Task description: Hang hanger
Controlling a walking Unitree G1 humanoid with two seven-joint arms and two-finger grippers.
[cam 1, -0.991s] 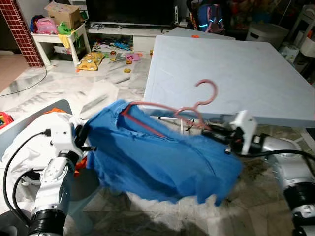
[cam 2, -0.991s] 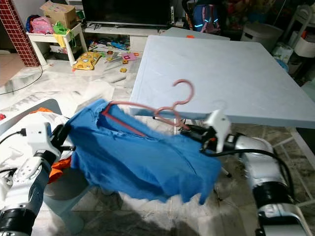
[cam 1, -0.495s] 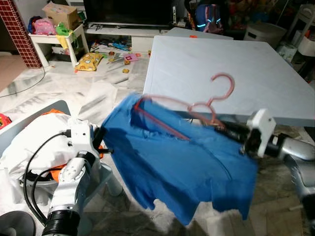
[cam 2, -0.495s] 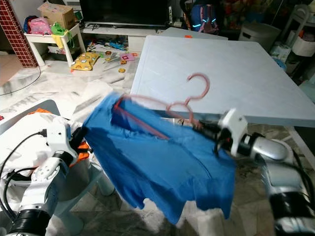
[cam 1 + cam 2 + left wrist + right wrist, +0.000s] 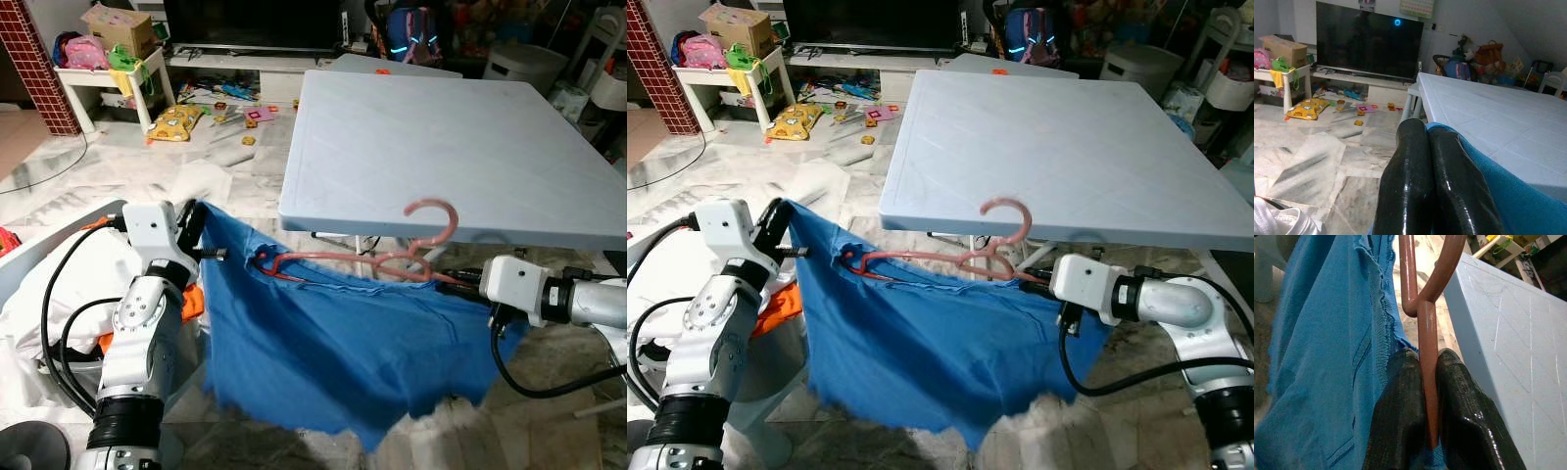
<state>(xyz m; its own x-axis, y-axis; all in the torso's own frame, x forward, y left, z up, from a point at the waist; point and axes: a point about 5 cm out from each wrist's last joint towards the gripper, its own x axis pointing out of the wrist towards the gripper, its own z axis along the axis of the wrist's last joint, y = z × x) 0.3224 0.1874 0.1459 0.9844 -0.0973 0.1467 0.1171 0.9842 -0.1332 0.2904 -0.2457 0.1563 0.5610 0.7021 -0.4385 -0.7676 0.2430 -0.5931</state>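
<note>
A blue shirt (image 5: 333,343) hangs spread between my two grippers, in front of the pale blue table (image 5: 441,127). A pink hanger (image 5: 392,262) lies along the shirt's top edge, one arm tucked into the collar, its hook (image 5: 438,217) upright just before the table's near edge. My right gripper (image 5: 443,283) is shut on the hanger (image 5: 1422,284) near the base of its neck, its fingers (image 5: 1400,401) pinching the rod. Raised at the left, my left gripper (image 5: 193,221) is shut on the shirt's upper corner; blue cloth (image 5: 1508,196) lies beside its closed fingers (image 5: 1410,161).
White and orange laundry (image 5: 59,294) sits in a container by my left arm. Toys litter the marble floor (image 5: 196,108) beyond, with a small white table (image 5: 108,78), a brick pillar (image 5: 39,59) and a TV unit (image 5: 255,29) at the back. The table's edge is close ahead.
The shirt and hanger have dropped from a raised swing and now hang lower and flatter. My left gripper has risen with the shirt's corner. The hook now stands by the table's edge.
</note>
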